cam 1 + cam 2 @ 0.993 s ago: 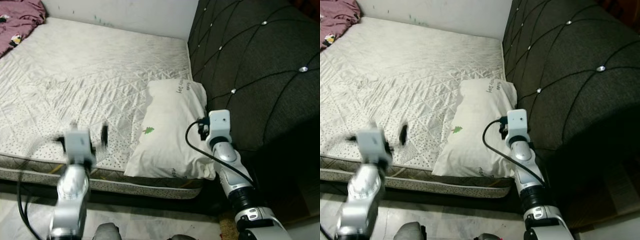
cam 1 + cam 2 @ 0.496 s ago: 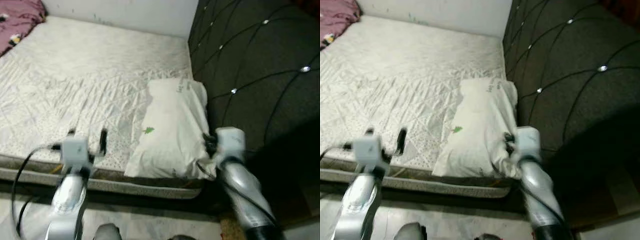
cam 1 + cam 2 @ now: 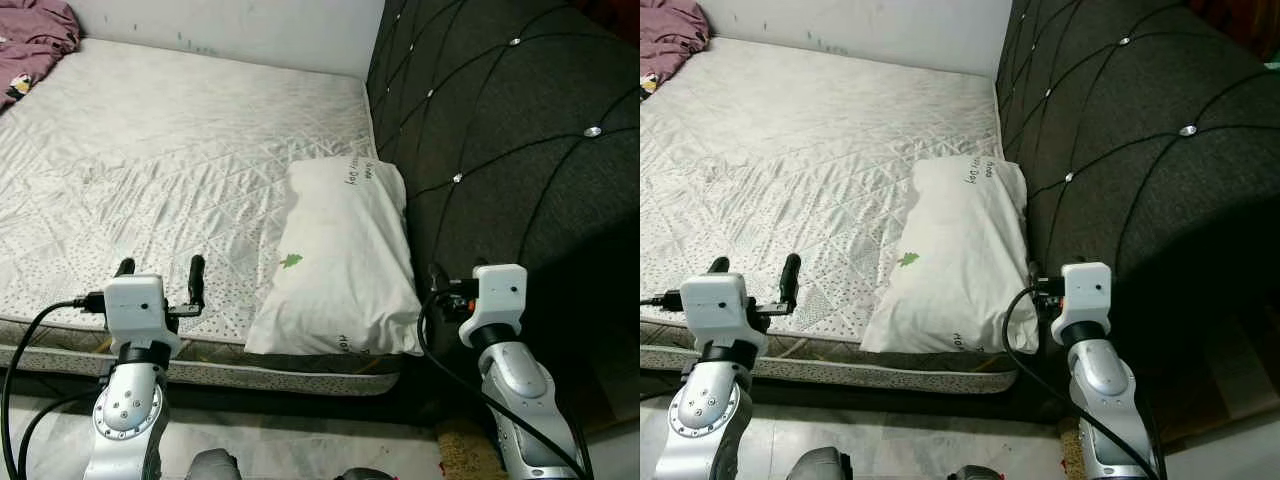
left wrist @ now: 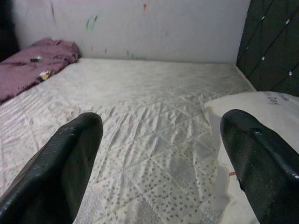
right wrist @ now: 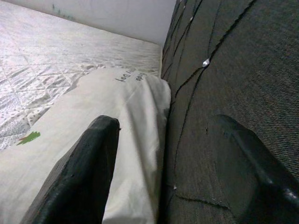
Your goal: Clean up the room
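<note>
Hovering, both arms: nothing gripped.
Left gripper (image 3: 160, 282): fingers spread, empty, over the mattress (image 3: 180, 150) near edge.
Right gripper (image 5: 177, 172): fingers apart, empty, at the gap between pillow (image 3: 340, 260) and headboard (image 3: 500, 130).
Pillow: flat against headboard, looks placed.
Left to do: purple bedding (image 3: 35, 35) bunched at the far corner, untouched.
</note>
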